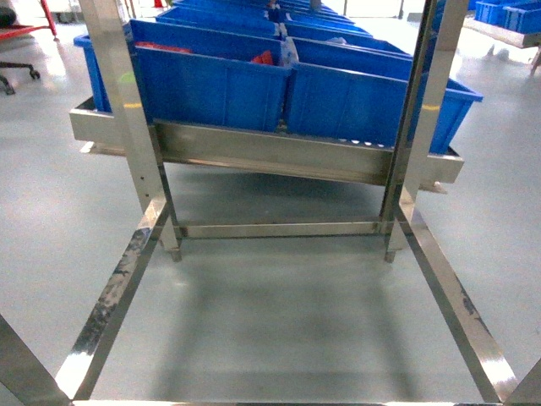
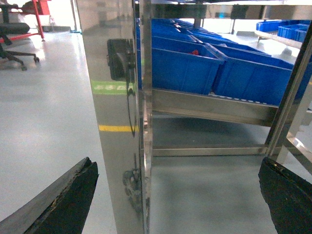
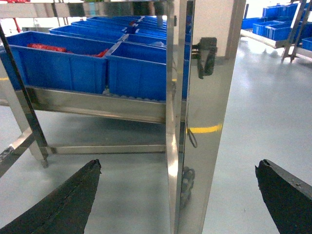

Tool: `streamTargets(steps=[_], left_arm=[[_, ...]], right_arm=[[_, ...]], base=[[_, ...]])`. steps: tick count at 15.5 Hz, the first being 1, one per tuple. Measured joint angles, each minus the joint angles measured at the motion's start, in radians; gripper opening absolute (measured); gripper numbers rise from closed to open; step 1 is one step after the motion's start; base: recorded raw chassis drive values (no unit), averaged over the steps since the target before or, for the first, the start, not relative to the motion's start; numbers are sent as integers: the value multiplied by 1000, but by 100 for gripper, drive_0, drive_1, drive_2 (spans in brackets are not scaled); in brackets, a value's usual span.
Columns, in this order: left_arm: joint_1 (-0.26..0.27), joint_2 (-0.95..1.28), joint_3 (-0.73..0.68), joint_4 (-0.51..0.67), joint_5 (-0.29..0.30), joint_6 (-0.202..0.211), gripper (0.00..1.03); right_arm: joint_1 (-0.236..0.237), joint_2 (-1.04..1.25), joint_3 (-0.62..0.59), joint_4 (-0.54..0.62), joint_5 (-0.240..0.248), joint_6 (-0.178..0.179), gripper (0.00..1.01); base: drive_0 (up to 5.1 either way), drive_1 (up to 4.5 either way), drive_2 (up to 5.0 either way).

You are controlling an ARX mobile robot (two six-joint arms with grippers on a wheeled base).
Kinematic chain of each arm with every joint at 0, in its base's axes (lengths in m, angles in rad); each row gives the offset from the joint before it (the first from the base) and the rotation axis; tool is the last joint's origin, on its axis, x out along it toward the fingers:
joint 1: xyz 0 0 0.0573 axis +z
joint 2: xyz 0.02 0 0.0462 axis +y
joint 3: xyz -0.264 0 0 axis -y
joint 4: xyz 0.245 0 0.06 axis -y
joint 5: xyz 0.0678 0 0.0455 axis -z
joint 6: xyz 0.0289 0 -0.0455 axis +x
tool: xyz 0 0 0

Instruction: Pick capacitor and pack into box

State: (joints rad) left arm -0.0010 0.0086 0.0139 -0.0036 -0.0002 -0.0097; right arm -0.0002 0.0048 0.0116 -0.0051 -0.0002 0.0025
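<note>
left claw (image 2: 178, 200): released, holds nothing | right claw (image 3: 178, 195): released, holds nothing | blue bins (image 1: 279, 85): upper frame, on steel rack (image 1: 270, 152)

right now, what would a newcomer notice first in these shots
The rows of blue bins on a steel rack fill the top of the head view, some with red items inside. Shiny steel posts stand close before each wrist camera, over grey floor. Both pincers, left and right, are open and empty; no pink box shows.
</note>
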Motion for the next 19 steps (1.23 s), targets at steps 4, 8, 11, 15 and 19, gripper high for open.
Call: streamTargets(steps=[4,8,11,15,19], left_arm=[[0,0,0,0,0,0,98],[0,0,0,0,0,0,98],[0,0,0,0,0,0,98],[0,0,0,0,0,0,98],[0,0,0,0,0,0,98]], right_arm=[[0,0,0,0,0,0,98],[0,0,0,0,0,0,98],[0,0,0,0,0,0,98],[0,0,0,0,0,0,98],[0,0,0,0,0,0,98]], base=[[0,0,0],[0,0,0],[0,0,0],[0,0,0],[0,0,0]])
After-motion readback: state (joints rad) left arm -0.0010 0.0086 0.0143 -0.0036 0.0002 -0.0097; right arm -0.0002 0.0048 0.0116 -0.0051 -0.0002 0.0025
